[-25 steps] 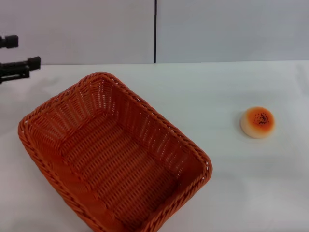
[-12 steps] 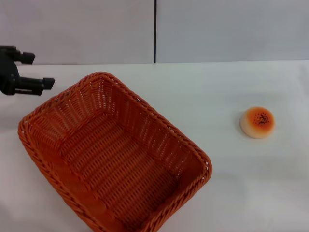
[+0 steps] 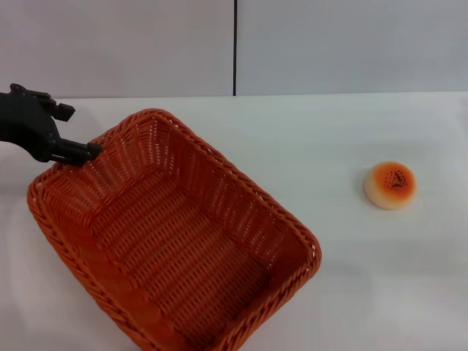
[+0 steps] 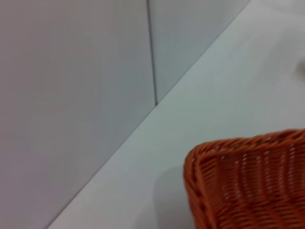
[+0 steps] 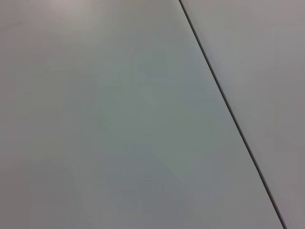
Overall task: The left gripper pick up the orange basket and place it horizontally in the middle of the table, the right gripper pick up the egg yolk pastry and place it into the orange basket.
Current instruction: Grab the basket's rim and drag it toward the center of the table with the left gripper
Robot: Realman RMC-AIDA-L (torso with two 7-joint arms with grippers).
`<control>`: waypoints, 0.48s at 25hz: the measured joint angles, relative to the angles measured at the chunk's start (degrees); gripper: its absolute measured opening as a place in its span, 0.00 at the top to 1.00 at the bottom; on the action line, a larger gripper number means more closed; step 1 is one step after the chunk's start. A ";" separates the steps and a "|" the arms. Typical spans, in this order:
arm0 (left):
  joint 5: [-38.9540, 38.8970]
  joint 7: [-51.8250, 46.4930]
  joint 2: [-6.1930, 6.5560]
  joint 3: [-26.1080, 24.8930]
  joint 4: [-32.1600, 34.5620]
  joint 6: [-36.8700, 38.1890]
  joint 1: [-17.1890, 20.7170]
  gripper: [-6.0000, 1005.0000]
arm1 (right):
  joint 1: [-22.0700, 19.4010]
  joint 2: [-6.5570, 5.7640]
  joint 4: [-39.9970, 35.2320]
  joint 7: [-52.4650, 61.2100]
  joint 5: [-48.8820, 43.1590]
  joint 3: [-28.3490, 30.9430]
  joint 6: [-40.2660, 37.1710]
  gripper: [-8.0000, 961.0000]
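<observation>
The orange basket (image 3: 175, 234) lies slanted on the left half of the white table (image 3: 329, 131), and one of its corners (image 4: 248, 186) shows at the lower right of the left wrist view. My left gripper (image 3: 79, 131) stands open at the basket's far left rim, its lower finger (image 3: 88, 151) right at the braided edge and its upper finger (image 3: 62, 111) apart above it. The egg yolk pastry (image 3: 390, 185) rests alone on the right side of the table, well away from the basket. The right gripper is out of view.
A grey wall with a dark vertical seam (image 3: 235, 47) stands behind the table. The right wrist view holds only that wall and its seam (image 5: 228, 109). Bare tabletop lies between the basket and the pastry.
My left gripper has come in from the left edge, moving right and down until it reaches the basket's far left rim. Basket and pastry have not moved.
</observation>
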 joint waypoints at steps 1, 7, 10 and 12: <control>0.77 -0.32 -0.02 0.75 -0.05 -0.78 -0.07 0.21 | -0.02 0.00 0.00 -0.13 0.00 0.00 0.24 0.24; 3.29 -1.27 -0.07 4.09 -0.91 -3.50 0.39 0.21 | -0.29 0.00 0.00 -0.09 -0.08 -0.02 0.27 0.24; 3.51 -1.38 -0.07 4.53 -1.18 -3.76 0.61 0.21 | -0.52 -0.01 0.00 -0.02 -0.08 -0.03 0.26 0.24; 4.20 -1.41 -0.06 4.76 -1.24 -3.89 0.71 0.21 | -0.74 -0.01 -0.01 -0.20 -0.03 -0.01 0.25 0.24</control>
